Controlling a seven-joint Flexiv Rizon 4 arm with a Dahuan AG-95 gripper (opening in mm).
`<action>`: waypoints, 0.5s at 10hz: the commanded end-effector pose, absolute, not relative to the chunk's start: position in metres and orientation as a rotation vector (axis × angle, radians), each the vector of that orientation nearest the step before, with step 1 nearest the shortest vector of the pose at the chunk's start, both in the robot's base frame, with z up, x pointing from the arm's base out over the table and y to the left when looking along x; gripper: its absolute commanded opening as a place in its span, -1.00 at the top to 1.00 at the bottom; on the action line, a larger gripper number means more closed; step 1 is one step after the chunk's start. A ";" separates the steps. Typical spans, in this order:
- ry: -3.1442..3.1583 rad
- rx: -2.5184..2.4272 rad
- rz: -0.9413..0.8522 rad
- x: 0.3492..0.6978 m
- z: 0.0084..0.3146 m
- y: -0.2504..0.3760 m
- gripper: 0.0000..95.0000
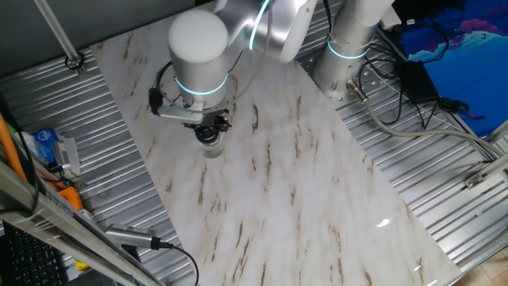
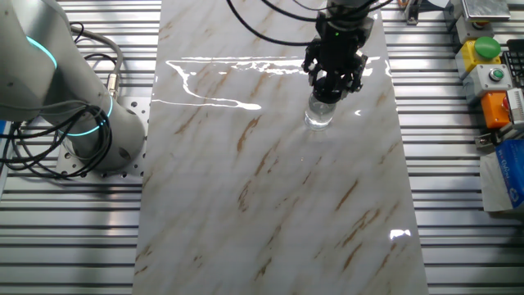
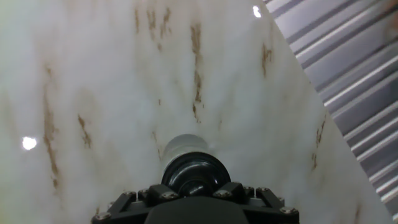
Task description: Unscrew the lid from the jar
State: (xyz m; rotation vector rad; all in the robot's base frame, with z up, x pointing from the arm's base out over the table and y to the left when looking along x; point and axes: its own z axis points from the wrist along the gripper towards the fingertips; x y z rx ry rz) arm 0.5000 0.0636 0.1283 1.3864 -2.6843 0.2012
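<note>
The small clear jar (image 2: 319, 117) stands upright on the marble tabletop (image 2: 270, 205), right under the hand. It also shows in both fixed views (image 1: 210, 148) and as a pale cylinder in the hand view (image 3: 181, 147). The black lid (image 3: 195, 172) sits on top of the jar, close against the hand. My gripper (image 2: 332, 88) points straight down over the jar, and its dark fingers (image 1: 213, 124) are closed around the lid. The fixed views show the lid at the tips of the fingers. I cannot tell whether the lid is loose from the jar.
Ribbed metal flooring (image 1: 429, 159) borders the tabletop on both long sides. The arm's base with cables (image 2: 90, 131) stands beside the table. A control box with coloured buttons (image 2: 489, 61) sits at the edge in the other fixed view.
</note>
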 end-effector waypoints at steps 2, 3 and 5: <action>-2.717 1.221 0.179 0.501 0.129 0.065 1.00; -2.723 1.200 0.177 0.502 0.129 0.067 1.00; -2.725 1.186 0.185 0.504 0.130 0.072 1.00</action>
